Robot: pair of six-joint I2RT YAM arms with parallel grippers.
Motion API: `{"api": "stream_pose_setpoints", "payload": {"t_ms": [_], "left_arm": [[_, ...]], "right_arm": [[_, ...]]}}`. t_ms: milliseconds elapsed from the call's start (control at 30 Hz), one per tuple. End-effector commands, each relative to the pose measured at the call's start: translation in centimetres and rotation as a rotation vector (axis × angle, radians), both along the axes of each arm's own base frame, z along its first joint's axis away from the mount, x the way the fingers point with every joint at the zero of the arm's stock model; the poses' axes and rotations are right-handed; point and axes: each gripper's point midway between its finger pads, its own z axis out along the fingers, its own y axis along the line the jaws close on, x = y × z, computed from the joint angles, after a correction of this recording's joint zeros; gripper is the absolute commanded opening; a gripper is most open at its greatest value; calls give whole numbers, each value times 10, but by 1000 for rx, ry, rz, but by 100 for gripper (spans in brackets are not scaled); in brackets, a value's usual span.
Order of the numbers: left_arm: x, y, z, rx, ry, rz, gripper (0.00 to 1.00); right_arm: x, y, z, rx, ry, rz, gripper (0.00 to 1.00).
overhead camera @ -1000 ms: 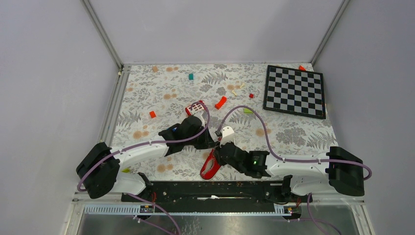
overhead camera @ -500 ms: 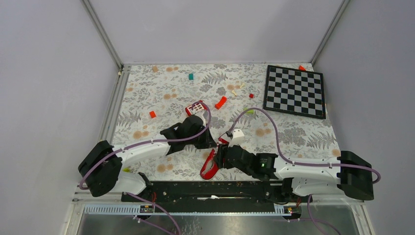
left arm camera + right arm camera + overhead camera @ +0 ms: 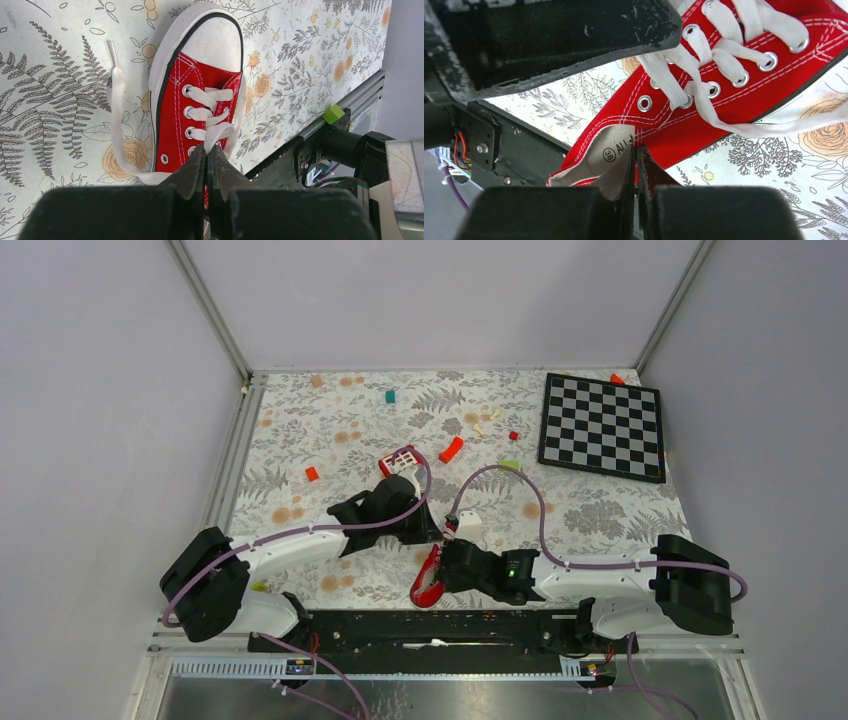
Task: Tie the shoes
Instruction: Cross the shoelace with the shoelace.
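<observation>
The red canvas sneaker (image 3: 428,580) lies near the table's front edge, mostly hidden under both arms. In the left wrist view the shoe (image 3: 172,115) points away with its white toe cap up, and my left gripper (image 3: 207,148) is shut on a white lace (image 3: 216,134) over the lower eyelets. The other lace end (image 3: 117,120) trails loose on the table. In the right wrist view my right gripper (image 3: 636,149) is shut on the shoe's side wall (image 3: 684,132) at the opening. In the top view the left gripper (image 3: 434,531) is just above the right gripper (image 3: 443,562).
A chessboard (image 3: 602,426) lies at the back right. A red block with white squares (image 3: 400,459), a curved red-orange piece (image 3: 452,449), a small red cube (image 3: 312,473) and a teal piece (image 3: 390,396) lie on the floral cloth. The black base rail (image 3: 440,625) runs just below the shoe.
My right arm swung out to the right and came back left, its wrist lower over the shoe. The left arm and the shoe have barely moved.
</observation>
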Motion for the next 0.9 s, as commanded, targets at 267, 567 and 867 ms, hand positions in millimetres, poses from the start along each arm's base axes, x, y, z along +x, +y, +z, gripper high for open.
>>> {"api": "stream_pose_setpoints", "payload": {"t_ms": [267, 567, 867], "left_arm": [[11, -12, 28, -72, -52, 13, 0], [9, -24, 21, -109, -10, 2, 0], [12, -32, 24, -103, 32, 41, 0]], "right_arm": [[10, -36, 10, -60, -79, -77, 0], [8, -51, 6, -116, -84, -68, 0], [23, -61, 45, -84, -228, -54, 43]]}}
